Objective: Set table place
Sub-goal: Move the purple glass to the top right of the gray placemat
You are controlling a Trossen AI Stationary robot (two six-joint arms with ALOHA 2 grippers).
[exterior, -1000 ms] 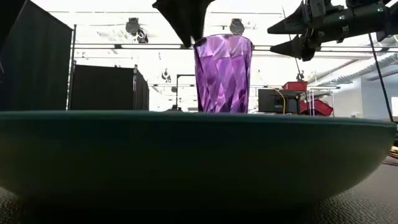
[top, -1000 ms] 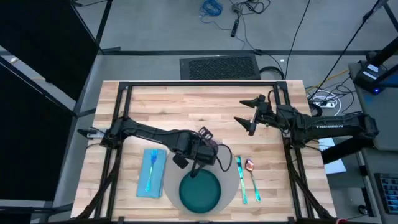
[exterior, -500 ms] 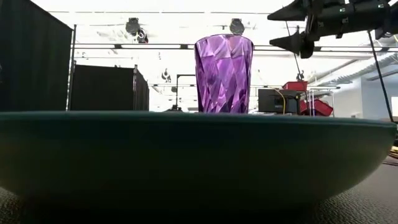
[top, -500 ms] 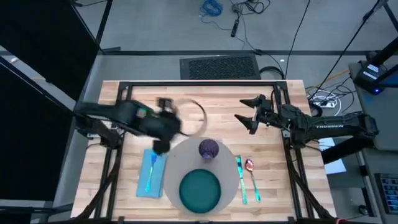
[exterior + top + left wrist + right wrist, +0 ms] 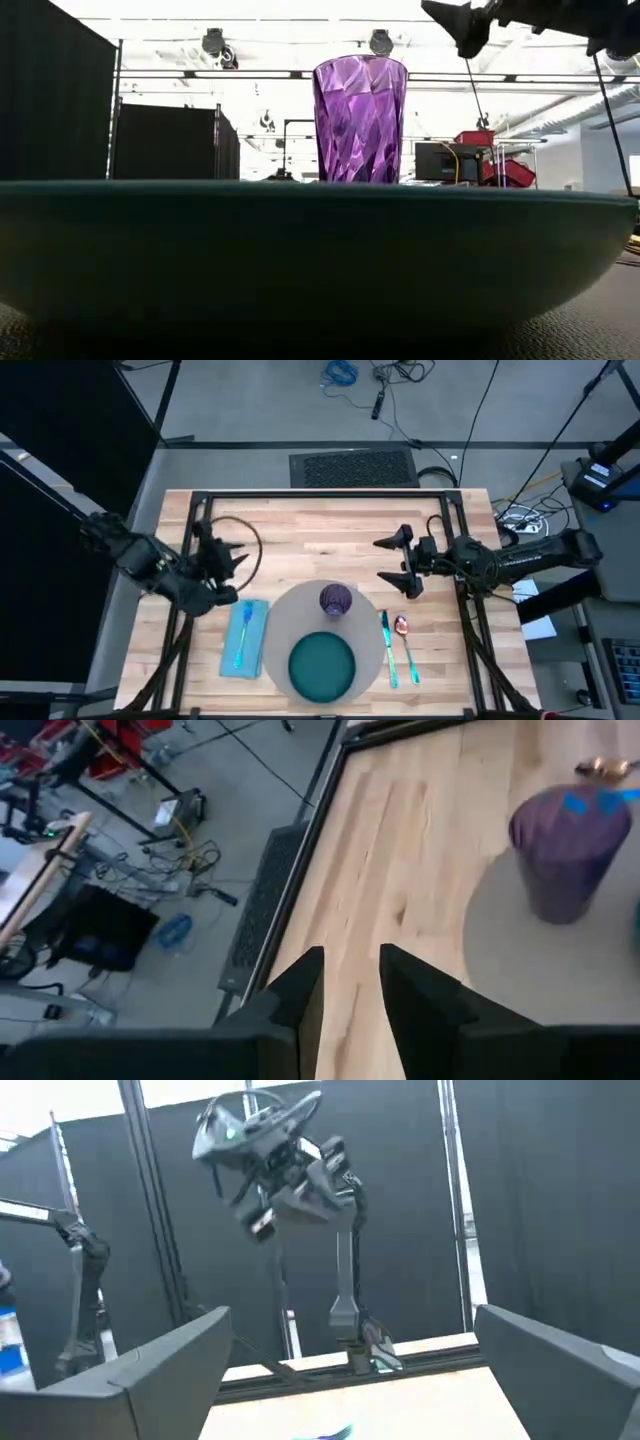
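Left gripper (image 5: 228,560) retreated to table's (image 5: 330,525) left edge, jaws slightly apart, empty; cup (image 5: 336,600) upright on mat (image 5: 285,625).

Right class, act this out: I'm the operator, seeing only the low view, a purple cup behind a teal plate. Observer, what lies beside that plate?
Observer: In the high view, a light-blue napkin lies at the plate's left, with teal cutlery on it.
Operator: The other side?
Observer: A knife and a spoon.
Operator: Is the left gripper near the cup?
Observer: No. The left gripper is open, well apart from the cup.
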